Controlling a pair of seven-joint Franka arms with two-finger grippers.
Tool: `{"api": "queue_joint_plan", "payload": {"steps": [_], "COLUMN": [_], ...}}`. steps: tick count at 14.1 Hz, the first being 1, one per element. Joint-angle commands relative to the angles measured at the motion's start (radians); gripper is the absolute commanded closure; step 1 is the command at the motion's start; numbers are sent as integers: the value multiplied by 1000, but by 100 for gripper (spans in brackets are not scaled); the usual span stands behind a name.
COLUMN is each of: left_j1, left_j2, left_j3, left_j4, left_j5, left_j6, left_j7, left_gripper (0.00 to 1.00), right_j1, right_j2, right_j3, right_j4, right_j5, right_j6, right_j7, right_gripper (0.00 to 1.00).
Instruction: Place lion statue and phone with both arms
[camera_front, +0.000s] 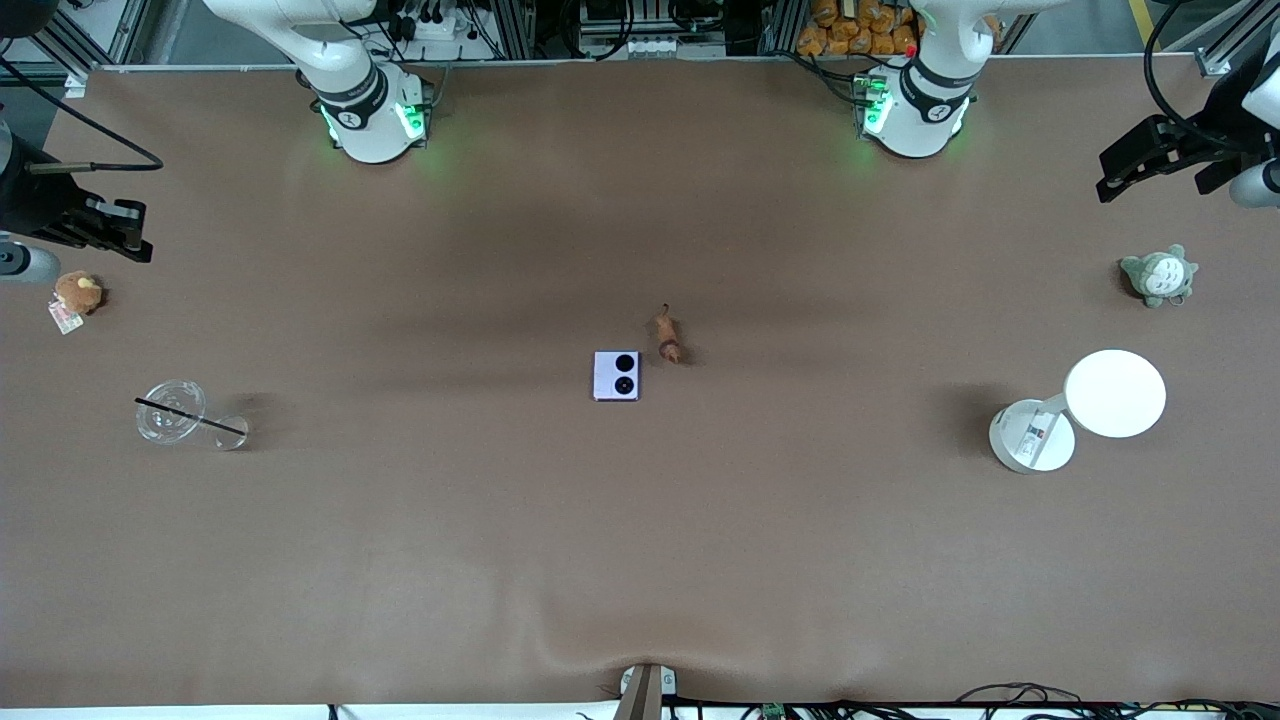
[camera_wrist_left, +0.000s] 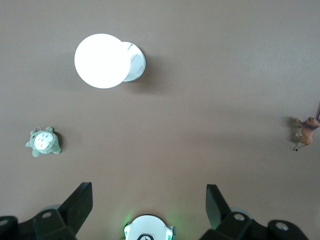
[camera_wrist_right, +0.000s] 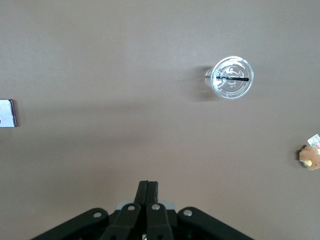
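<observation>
The lion statue, tiny and orange-brown, lies at the table's middle. It also shows at the edge of the left wrist view. The pale lavender phone, with two black circles on its face, lies just beside it, nearer the front camera. Its edge shows in the right wrist view. My left gripper hangs open and empty over the left arm's end of the table. My right gripper hangs shut and empty over the right arm's end. Both are far from the two things.
A grey-green plush and a white two-disc object lie toward the left arm's end. A round brown plush with a tag and a clear lidded cup with a black straw lie toward the right arm's end.
</observation>
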Motion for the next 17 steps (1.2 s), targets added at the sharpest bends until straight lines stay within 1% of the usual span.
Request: {"api": "queue_joint_plan", "payload": {"steps": [1, 2, 6, 8, 12, 17], "left_j1": [2, 8, 8, 6, 8, 8], "left_j2": [-12, -9, 8, 21, 28, 25], "left_j3": [9, 9, 7, 7, 7, 7], "left_j4": [8, 12, 27, 67, 64, 63], "left_j5": [19, 20, 17, 10, 7, 17], "left_j6": [-35, -44, -46, -51, -51, -61], "left_j7": [6, 9, 3, 2, -6, -6], "left_gripper": [0, 0, 0, 0, 0, 0], "right_j1": [-6, -8, -20, -16, -14, -19], "right_j2": [-15, -13, -10, -10, 7, 7], "right_j3": [4, 4, 4, 5, 5, 5], "right_j4": [12, 16, 17, 17, 39, 39], "right_j5": [9, 10, 10, 12, 22, 25], "right_j6": [-7, -7, -7, -9, 3, 3], "right_j7": [26, 14, 12, 12, 14, 17], "right_gripper": [23, 0, 0, 0, 0, 0]}}
